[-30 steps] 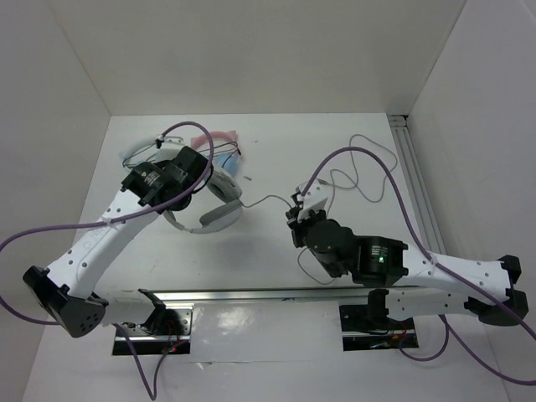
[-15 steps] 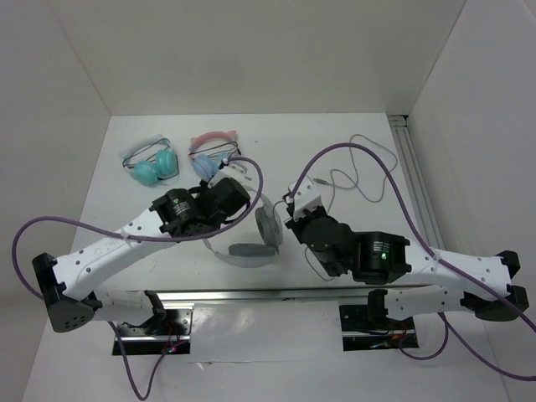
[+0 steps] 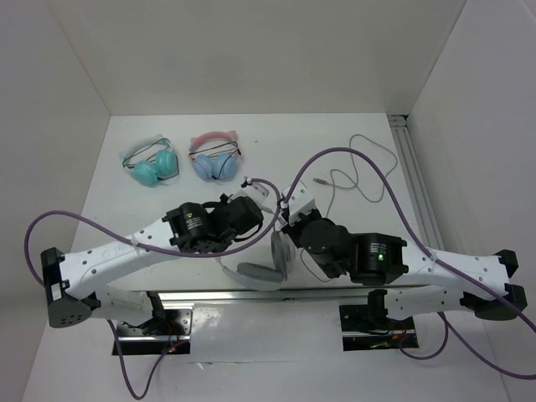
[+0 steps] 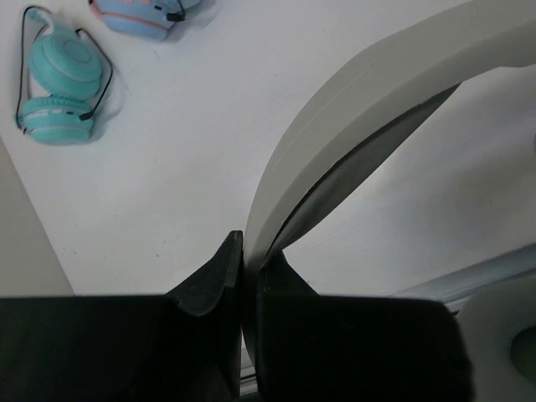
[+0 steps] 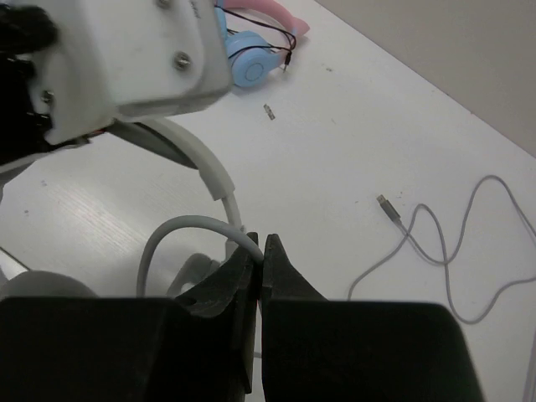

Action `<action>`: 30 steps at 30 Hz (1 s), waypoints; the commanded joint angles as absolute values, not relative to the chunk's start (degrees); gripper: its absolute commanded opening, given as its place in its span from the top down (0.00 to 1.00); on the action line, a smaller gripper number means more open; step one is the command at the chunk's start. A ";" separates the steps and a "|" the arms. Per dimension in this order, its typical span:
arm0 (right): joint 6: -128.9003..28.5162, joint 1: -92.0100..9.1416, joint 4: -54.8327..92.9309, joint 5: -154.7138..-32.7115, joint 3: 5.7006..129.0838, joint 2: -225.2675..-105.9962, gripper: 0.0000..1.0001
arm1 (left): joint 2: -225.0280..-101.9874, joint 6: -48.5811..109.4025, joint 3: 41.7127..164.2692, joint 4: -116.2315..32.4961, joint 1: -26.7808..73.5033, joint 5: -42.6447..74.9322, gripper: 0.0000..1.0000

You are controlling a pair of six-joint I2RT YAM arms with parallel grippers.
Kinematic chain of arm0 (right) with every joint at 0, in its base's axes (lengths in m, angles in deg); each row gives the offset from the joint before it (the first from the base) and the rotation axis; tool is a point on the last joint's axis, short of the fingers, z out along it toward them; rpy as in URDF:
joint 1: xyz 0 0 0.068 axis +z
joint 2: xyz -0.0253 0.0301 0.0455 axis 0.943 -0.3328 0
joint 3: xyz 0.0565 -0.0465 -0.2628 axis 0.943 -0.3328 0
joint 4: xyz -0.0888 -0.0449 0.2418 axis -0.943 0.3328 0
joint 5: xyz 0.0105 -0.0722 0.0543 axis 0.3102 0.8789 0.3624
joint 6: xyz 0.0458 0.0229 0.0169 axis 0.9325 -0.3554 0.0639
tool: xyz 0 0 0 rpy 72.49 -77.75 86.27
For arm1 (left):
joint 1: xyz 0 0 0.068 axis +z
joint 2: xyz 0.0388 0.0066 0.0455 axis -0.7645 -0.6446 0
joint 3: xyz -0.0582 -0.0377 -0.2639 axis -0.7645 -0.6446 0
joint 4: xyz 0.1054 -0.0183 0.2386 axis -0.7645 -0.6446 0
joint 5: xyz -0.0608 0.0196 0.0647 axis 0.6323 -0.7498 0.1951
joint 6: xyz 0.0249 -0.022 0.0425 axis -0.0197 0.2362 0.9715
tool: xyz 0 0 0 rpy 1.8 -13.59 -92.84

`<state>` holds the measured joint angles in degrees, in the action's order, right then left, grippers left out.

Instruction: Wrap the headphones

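The left claw was clamped shut on the headband of the large grey headphones, which hung in the air above the front part of the white surface between the two arms, while the right claw was closed tight on their grey cable.

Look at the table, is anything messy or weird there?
Yes. The thin grey cable of the big headphones sprawls in loose loops on the right side of the table, not wound up. A tiny loose bit also lies alone near the pink-banded headphones; I can't tell what it is.
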<state>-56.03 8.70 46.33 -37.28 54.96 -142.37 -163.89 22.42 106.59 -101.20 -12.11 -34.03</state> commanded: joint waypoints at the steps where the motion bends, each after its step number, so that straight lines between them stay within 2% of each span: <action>1: -55.69 9.16 42.36 -35.53 55.13 -140.98 1.00 | -156.50 26.34 105.36 -94.96 -12.54 -26.85 1.00; 5: -56.30 9.16 41.57 -34.49 54.60 -142.81 1.00 | -154.99 28.28 103.87 -93.72 -13.06 -20.43 1.00; 11: -56.83 9.16 41.57 -30.53 55.92 -145.11 1.00 | -155.51 29.42 103.86 -93.72 -16.06 -17.78 1.00; 21: -53.94 3.88 44.65 -31.14 55.84 -146.43 1.00 | -147.79 31.18 104.39 -92.66 -16.06 -11.63 1.00; 24: -53.93 1.61 41.05 -34.47 52.94 -143.80 1.00 | -145.24 31.18 104.39 -92.14 -16.06 -10.76 1.00; 30: -57.69 -0.95 34.72 -51.15 49.33 -139.31 0.96 | -142.95 31.71 105.44 -90.30 -16.06 -7.41 1.00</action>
<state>-55.44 0.57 41.61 -43.96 50.08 -141.35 -144.85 30.37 103.51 -95.32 -15.44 -14.18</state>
